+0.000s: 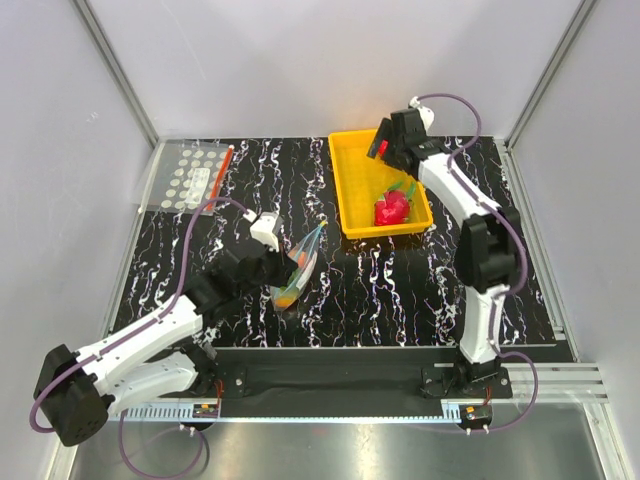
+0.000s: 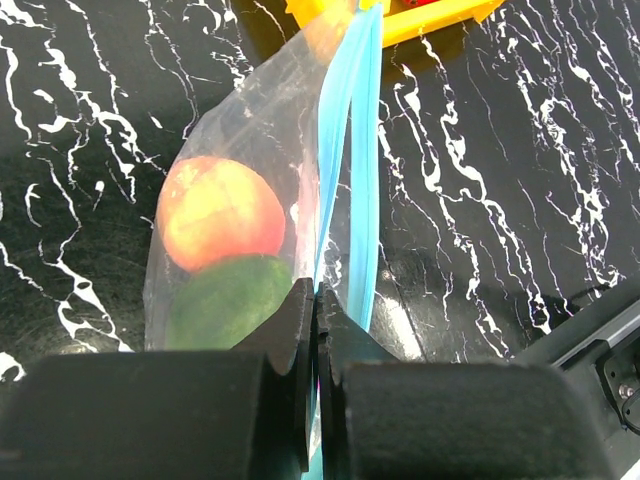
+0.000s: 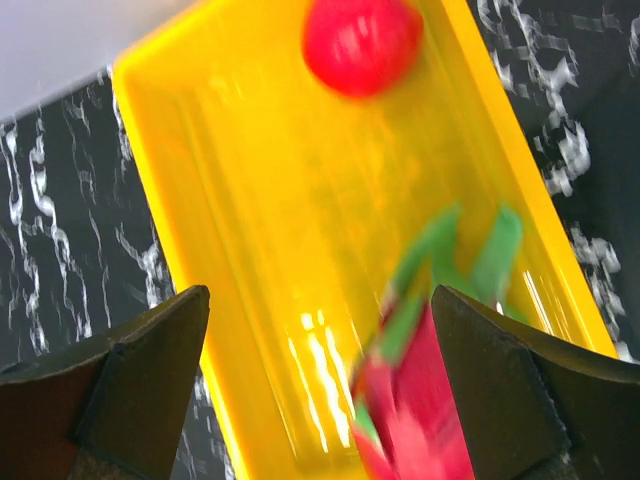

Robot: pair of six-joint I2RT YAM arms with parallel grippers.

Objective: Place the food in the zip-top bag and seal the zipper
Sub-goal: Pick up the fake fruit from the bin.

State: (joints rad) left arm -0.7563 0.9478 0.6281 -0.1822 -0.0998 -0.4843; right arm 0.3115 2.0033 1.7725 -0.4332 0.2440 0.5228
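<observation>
The left tool [image 2: 316, 295] is clamped together on the blue strip [image 2: 352, 150] of the clear bag [image 2: 250, 120], which sits on the table [image 2: 520, 150] just left of the yellow tray [image 3: 250, 200] and holds a peach-orange fruit [image 2: 222, 212] above a green fruit [image 2: 228, 300]. The right tool [image 3: 320, 300] hangs over the tray with its fingers wide apart and nothing gripped. In the tray lie a red apple [image 3: 360, 40] and a blurred red-and-green piece [image 3: 420, 410].

Bright even light; the right wrist view is motion-blurred.
</observation>
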